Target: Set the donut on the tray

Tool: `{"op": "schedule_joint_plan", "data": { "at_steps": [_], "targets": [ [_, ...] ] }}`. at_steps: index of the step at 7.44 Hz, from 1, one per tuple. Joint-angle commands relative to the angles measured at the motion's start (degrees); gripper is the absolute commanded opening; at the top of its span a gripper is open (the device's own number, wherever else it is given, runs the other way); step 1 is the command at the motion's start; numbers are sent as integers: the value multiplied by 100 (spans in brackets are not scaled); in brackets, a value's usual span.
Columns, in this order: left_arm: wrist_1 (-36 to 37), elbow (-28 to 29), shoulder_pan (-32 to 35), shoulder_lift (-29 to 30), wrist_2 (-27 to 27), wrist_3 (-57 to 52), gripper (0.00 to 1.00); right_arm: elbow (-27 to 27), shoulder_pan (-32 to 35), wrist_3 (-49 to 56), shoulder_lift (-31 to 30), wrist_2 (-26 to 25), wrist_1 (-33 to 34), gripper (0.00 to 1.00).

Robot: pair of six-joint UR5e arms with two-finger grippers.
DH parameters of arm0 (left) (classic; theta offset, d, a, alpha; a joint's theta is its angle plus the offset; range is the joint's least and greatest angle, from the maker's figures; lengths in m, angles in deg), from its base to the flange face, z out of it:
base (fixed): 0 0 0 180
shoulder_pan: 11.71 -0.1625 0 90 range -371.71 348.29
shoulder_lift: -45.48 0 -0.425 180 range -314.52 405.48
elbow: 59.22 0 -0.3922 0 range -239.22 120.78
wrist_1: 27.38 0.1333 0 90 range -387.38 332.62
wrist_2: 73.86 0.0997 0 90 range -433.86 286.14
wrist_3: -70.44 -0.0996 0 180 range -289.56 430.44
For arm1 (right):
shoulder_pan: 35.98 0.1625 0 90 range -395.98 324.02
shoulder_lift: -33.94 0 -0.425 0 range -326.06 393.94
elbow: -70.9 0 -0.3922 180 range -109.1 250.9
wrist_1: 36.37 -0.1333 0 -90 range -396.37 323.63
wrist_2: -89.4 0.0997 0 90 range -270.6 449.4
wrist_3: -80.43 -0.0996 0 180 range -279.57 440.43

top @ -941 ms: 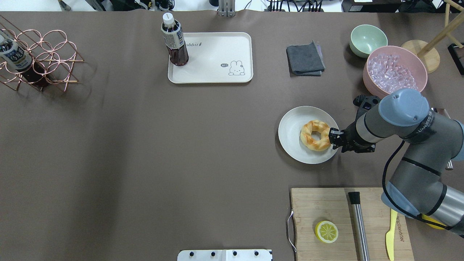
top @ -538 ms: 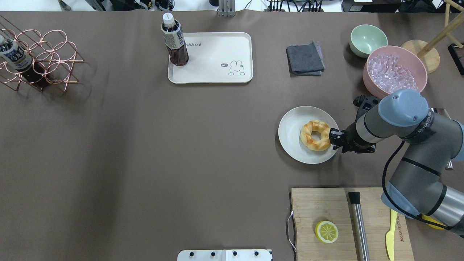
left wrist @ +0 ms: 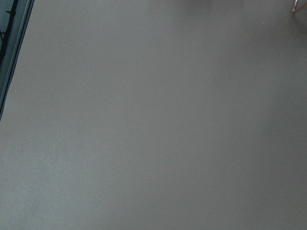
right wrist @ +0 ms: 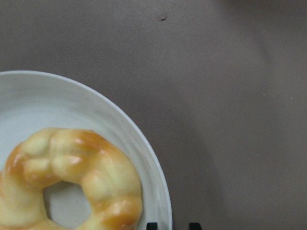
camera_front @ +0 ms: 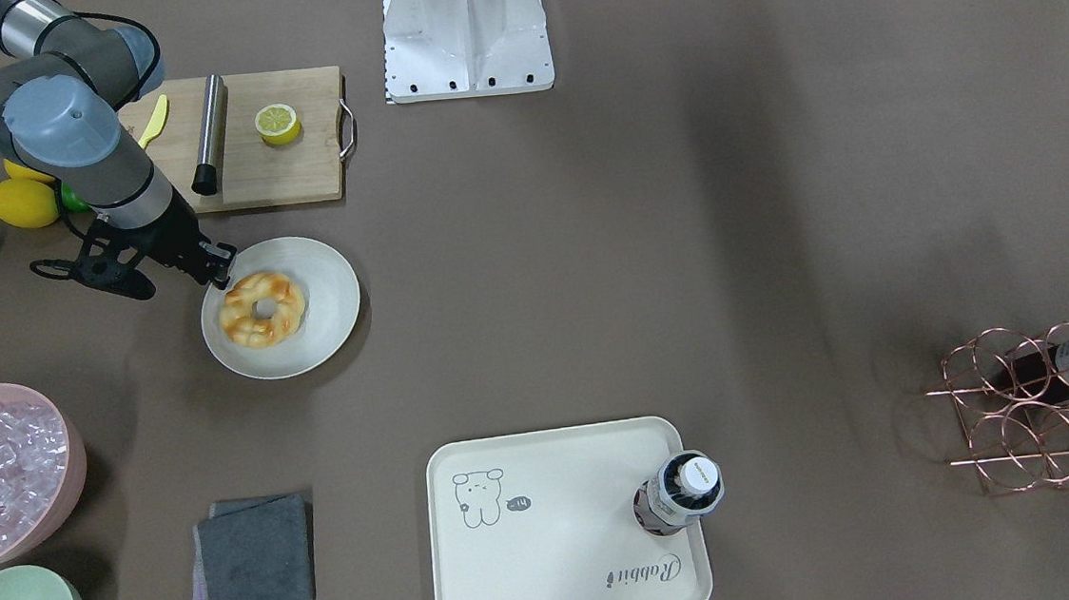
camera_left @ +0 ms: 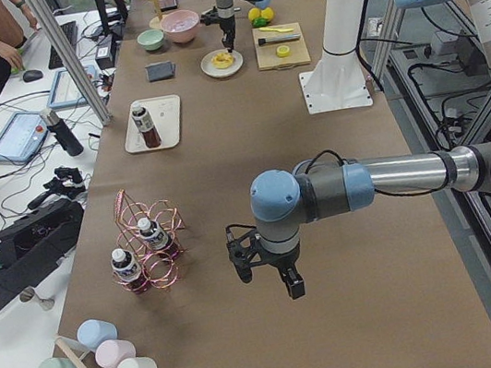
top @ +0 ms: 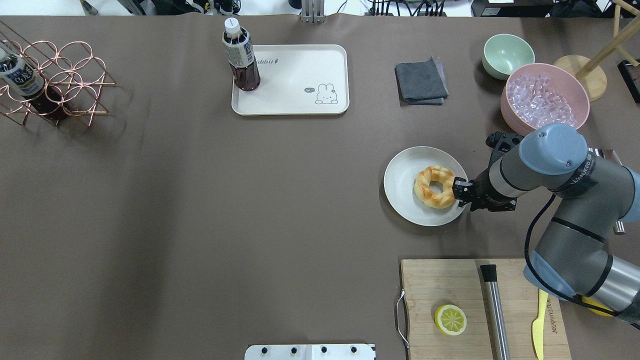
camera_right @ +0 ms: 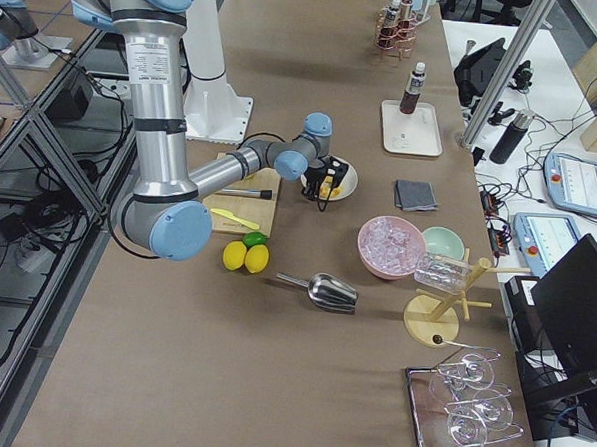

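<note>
The donut lies on a round off-white plate at the table's right; it also shows in the front view and the right wrist view. My right gripper is low at the donut's right edge, over the plate rim. Its two tips stand close together with the plate's rim between them. The cream tray with the rabbit drawing is at the far middle, and shows in the front view. My left gripper shows only in the left side view, over bare table; I cannot tell its state.
A dark drink bottle stands on the tray's left corner. A grey cloth, green bowl and pink bowl of ice are at the far right. A cutting board with a lemon half is near. A copper rack is far left.
My right arm has shifted slightly left, the gripper edging a touch closer to the donut. The donut and plate have not moved.
</note>
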Motion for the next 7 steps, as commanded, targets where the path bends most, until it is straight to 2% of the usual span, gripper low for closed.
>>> {"op": "schedule_joint_plan", "data": {
  "at_steps": [1, 2, 3, 7],
  "targets": [
    [-5, 4, 10, 0, 0, 0, 98, -28, -10, 0, 15, -1, -2, 27],
    [-5, 4, 10, 0, 0, 0, 98, -28, -10, 0, 23, -1, -2, 20],
    [-5, 4, 10, 0, 0, 0, 98, -28, -10, 8, 32, 8, 7, 1],
    [-5, -5, 10, 0, 0, 0, 98, 104, 314, -342, 549, 288, 7, 0]
  ]
}}
